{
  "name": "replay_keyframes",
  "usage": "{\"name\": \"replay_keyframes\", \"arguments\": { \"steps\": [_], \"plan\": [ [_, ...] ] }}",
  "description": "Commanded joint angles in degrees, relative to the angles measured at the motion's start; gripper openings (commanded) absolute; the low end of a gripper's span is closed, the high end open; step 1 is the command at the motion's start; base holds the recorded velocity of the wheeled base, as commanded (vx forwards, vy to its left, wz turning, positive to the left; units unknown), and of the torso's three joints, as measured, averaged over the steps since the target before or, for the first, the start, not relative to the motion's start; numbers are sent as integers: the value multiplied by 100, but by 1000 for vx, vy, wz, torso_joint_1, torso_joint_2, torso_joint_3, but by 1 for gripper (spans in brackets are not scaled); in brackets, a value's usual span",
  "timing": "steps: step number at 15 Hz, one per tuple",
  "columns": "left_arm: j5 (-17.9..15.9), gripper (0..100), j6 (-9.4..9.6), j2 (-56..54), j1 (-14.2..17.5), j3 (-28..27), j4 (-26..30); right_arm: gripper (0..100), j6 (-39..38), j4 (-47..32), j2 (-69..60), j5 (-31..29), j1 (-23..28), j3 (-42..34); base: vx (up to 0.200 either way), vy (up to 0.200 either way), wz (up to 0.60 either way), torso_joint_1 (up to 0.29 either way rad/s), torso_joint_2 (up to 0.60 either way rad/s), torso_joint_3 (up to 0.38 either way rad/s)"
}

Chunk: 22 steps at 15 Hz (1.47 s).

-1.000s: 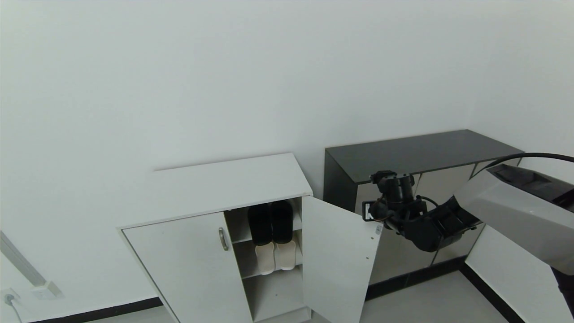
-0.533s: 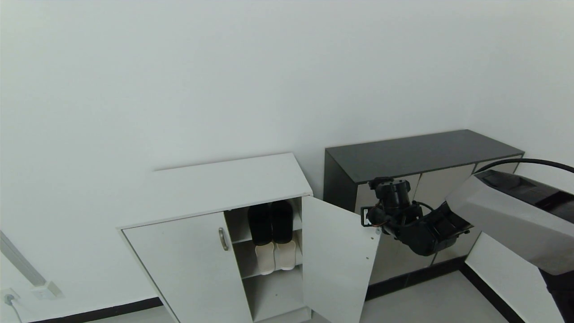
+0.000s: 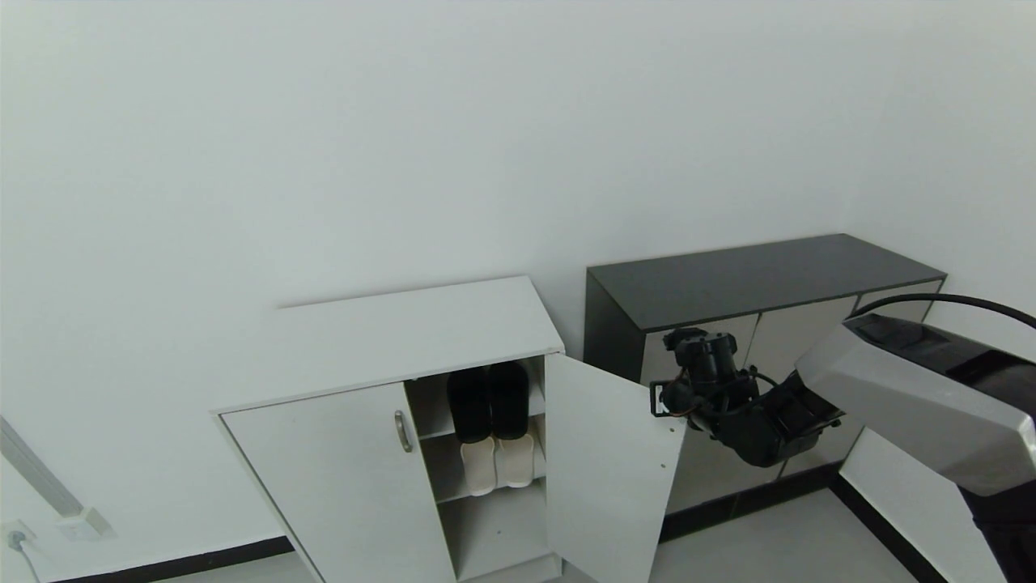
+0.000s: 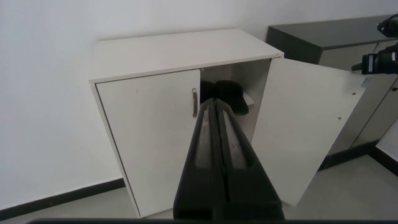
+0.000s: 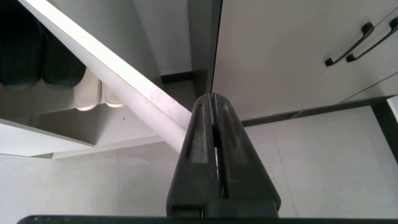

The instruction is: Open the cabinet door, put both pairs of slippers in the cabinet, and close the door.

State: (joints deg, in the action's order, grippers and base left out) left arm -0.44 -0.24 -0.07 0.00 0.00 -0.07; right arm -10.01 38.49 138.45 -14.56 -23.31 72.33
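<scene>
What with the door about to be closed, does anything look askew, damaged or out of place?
Nothing stands out. The black slippers sit side by side on the upper shelf of the cabinet, the white slippers on the shelf below. The right gripper, shut, is by the open door.

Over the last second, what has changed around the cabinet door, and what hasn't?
The right pincer, shut, has eased left and slightly down, and is now close by the free edge of the open door. It took hold of nothing. The door has barely shifted and remains open. The black slippers and white slippers lie as before on their shelves in the cabinet.
</scene>
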Motion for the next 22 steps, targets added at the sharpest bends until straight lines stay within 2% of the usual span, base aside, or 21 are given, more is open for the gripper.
{"name": "replay_keyframes", "arguments": {
  "steps": [1,9,14,17,22],
  "plan": [
    [0,0,-2,7,0,0,-1,0,-1,1,33,-3,2,1,0,0,0,0,0,0],
    [0,0,-2,7,0,0,-1,0,8,1,-239,-21,-183,-324,0,0,0,0,0,0],
    [0,0,-2,7,0,0,-1,0,-98,203,-899,-21,-921,-1265,0,0,0,0,0,0],
    [0,0,-11,7,0,0,-1,0,-142,230,-1180,-12,-1255,-1537,0,0,0,0,0,0],
    [0,0,-2,7,0,0,-1,0,-142,221,-907,-12,-1194,-1546,0,0,0,0,0,0]
  ]
}}
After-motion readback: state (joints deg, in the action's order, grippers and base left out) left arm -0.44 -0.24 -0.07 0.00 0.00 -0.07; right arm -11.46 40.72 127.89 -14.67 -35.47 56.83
